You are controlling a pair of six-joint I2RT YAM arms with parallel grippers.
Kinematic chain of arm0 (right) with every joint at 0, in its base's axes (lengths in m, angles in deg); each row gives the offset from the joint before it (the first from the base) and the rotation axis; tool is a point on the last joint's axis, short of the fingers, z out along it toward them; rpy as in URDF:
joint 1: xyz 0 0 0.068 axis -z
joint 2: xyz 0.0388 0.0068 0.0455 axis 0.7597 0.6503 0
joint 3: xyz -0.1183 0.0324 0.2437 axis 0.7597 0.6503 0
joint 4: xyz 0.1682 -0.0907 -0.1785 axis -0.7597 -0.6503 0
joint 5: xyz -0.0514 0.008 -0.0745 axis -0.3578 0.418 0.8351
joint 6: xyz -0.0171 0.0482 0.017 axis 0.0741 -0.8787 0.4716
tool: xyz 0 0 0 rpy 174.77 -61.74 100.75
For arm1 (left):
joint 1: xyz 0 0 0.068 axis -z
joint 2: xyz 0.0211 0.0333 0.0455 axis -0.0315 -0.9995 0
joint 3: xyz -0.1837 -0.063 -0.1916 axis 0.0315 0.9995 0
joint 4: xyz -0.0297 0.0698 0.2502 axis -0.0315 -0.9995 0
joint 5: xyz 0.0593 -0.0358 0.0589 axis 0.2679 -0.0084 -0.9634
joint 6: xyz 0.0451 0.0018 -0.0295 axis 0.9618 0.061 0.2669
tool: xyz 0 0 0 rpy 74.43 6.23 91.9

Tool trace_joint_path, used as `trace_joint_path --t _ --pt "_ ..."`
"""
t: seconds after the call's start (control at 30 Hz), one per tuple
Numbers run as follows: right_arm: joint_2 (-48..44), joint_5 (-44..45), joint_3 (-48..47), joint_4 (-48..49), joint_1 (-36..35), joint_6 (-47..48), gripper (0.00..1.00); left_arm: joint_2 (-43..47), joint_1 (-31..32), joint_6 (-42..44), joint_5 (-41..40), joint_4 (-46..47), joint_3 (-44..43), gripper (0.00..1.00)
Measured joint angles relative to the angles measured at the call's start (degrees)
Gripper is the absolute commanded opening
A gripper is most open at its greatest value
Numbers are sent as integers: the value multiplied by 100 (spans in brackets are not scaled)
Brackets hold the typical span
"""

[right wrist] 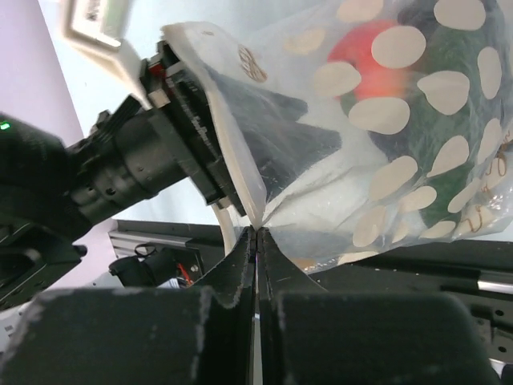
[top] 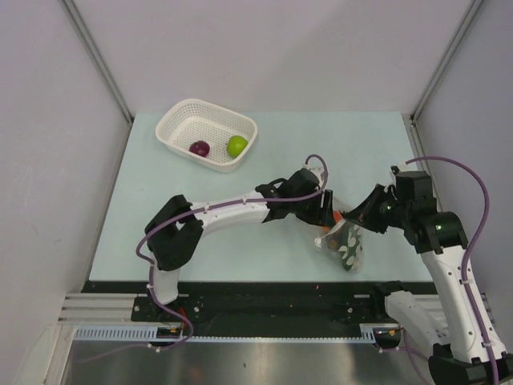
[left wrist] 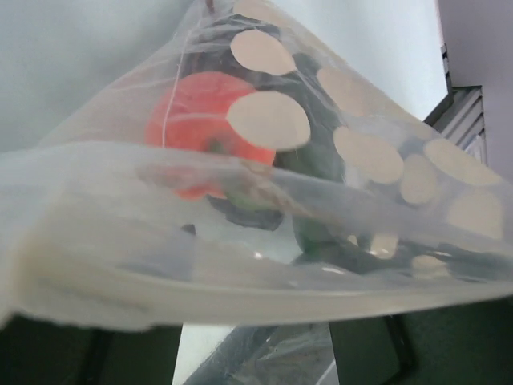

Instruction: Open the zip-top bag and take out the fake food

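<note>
The zip-top bag [top: 346, 245], clear with pale dots, hangs above the table between my two grippers. My right gripper [right wrist: 256, 234] is shut on a thin edge of the zip-top bag [right wrist: 321, 160]. My left gripper [left wrist: 256, 329] is open, its dark fingers [left wrist: 48, 353] wide apart under the bag's pale rim strip [left wrist: 240, 297], which lies across them. Inside the bag I see fake food: an orange-red fruit [left wrist: 196, 112] and a dark green piece [left wrist: 321, 172]. In the top view my left gripper [top: 327, 210] sits at the bag's upper left and my right gripper [top: 354, 218] at its upper right.
A white perforated basket [top: 178, 128] stands at the table's far left. It holds a purple onion-like piece [top: 199, 148] and a lime-green ball [top: 236, 145]. Grey walls close in both sides. The black rail with the arm bases [top: 264, 309] runs along the near edge.
</note>
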Motion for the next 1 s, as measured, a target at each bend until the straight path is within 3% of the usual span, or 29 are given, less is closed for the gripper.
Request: trace_joint_path --t 0.3,0.8,1.0 --pt "11 -103 -85 -98 26 262 0 -341 39 -372 -144 111 -26 81" --pt "31 -201 -85 -258 28 614 0 -496 59 -1355 -573 463 9 70" --pt "33 -205 -85 -328 33 693 0 -669 70 -1670 -608 507 2 78"
